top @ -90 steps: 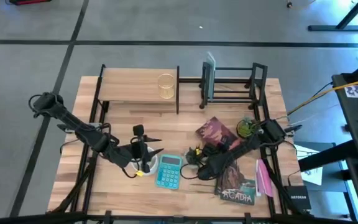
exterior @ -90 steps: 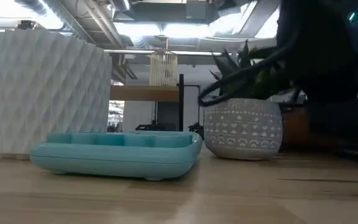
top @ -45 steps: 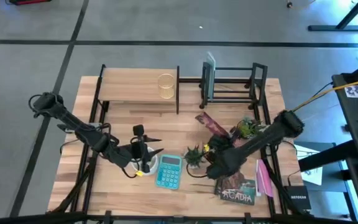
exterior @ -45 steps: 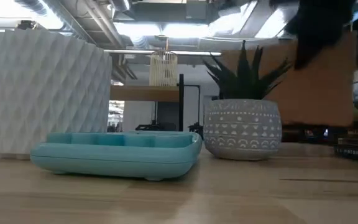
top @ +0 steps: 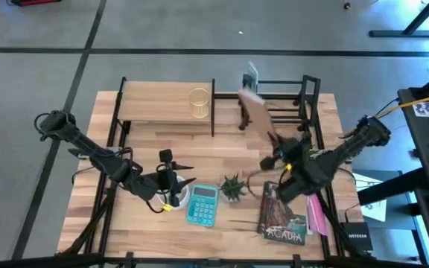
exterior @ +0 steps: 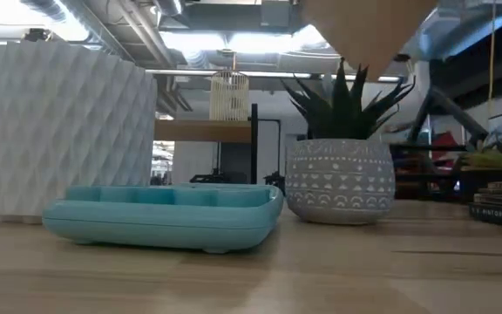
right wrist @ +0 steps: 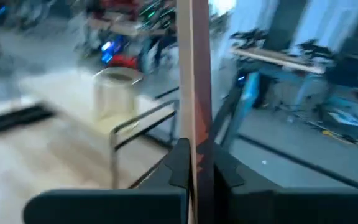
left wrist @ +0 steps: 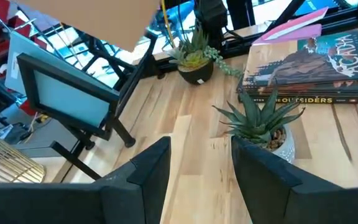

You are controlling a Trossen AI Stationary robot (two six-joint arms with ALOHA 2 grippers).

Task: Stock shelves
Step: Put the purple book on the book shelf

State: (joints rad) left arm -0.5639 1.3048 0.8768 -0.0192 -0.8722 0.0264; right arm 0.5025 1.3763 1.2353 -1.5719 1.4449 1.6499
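Note:
My right gripper (top: 280, 152) is shut on a thin tan-brown book (top: 259, 117), raised over the table just in front of the black bar rack (top: 293, 100). A teal book (top: 250, 88) stands on edge in that rack. To its left, the light-wood shelf (top: 159, 108) carries a gold wire cup (top: 199, 103). Near the table's front left, my left gripper (top: 187, 174) hovers open with nothing between its fingers. It sits beside a teal calculator (top: 202, 205) and faces a potted spiky plant (left wrist: 260, 121). My right gripper pinches the tan-brown book at its near end (right wrist: 194, 134), one finger on each cover. In the right wrist view the book shows edge-on and runs away from the fingers toward the rack. It is lifted clear of the table and slants up toward the far edge.
A stack of books topped by "ACADIA" (top: 281, 222) and a pink item (top: 315, 212) lie at the front right. A small trailing succulent (left wrist: 194, 59) stands behind them. In the low view a white textured box (exterior: 68, 122) rises behind the calculator (exterior: 164, 214).
My right gripper has risen and gone toward the table's far right. It has taken the tan-brown book from lying flat on the table, tipped it up on edge, and lifted it clear to just in front of the black rack.

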